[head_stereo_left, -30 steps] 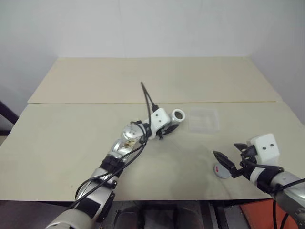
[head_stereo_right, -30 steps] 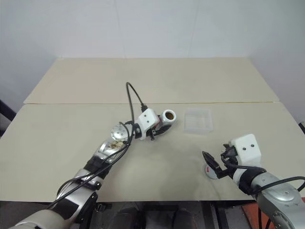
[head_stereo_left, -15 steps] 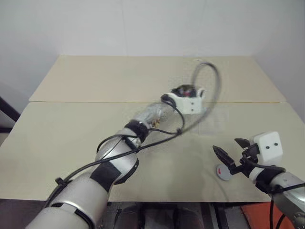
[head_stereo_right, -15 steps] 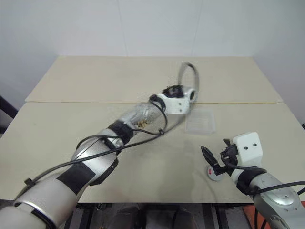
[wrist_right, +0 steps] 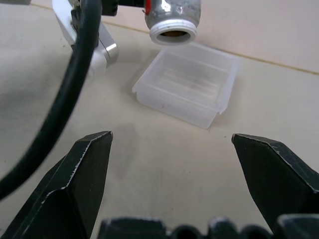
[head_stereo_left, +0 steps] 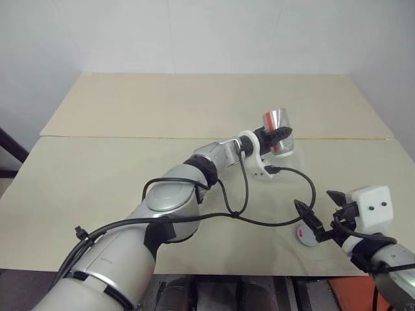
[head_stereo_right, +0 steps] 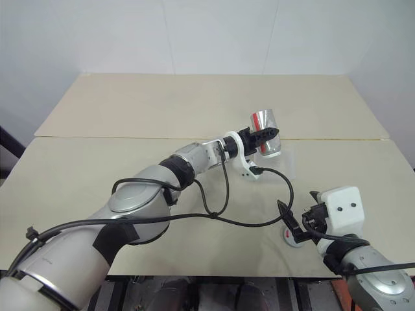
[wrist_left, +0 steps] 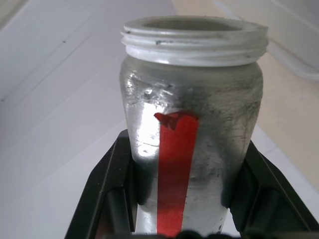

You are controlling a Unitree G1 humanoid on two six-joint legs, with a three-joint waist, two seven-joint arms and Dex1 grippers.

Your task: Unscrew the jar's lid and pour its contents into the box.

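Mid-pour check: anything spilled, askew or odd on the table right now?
Nothing spilled that I can see. The left tool holds the open jar tipped over the box. The lid lies on the table beside the open right tool, as expected. Contents are too small to spot.

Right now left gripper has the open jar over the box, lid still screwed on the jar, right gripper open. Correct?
Not quite: the lid is off, lying on the table by the open right gripper. The left wrist view shows the jar with bare threads. The left gripper does hold it over the box.
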